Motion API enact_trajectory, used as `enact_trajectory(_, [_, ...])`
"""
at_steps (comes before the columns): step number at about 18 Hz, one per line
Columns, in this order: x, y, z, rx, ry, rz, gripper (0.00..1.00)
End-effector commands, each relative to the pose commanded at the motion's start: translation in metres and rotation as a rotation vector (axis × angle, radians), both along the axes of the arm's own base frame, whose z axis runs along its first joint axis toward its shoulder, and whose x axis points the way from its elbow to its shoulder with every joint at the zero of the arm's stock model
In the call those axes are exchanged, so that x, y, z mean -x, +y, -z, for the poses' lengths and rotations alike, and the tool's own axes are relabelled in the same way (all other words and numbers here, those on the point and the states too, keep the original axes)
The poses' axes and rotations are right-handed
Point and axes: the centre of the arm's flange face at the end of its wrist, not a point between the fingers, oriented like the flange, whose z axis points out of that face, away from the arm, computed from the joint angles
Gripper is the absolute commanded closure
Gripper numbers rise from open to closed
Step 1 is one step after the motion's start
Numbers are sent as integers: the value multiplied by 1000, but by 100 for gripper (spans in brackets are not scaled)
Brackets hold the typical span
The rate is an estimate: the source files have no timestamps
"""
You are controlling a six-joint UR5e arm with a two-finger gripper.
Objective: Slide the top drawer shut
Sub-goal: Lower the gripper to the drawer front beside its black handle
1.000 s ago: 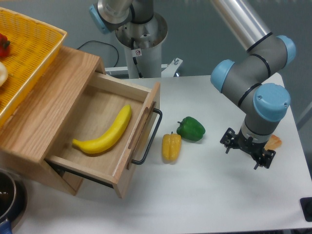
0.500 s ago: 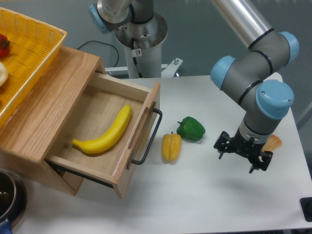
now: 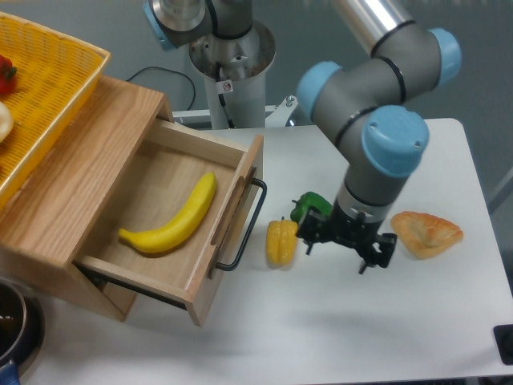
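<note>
drawer open at left, one banana inside | two peppers: yellow, green | one pastry right | hand over tabletop, fingers' spread unclear

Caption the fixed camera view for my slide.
Open top drawer holding a banana; end effector hovers beside two peppers.

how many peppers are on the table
2. The yellow pepper lies just right of the drawer handle; the green pepper sits behind it, partly hidden by the gripper. The arm may hide more.
</note>
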Motion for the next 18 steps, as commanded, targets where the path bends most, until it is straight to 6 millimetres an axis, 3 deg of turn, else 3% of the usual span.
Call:
enact_trajectory(4, [-4,0,-3,-13,-42,-2,61])
enact_trajectory(9, [-10,5,0,-34,-95,-27,78])
enact_trajectory(12, [-25,15,-6,-67,-147,-50,92])
enact_trajectory(18, [-60,30,-10,-70,-197,-32,93])
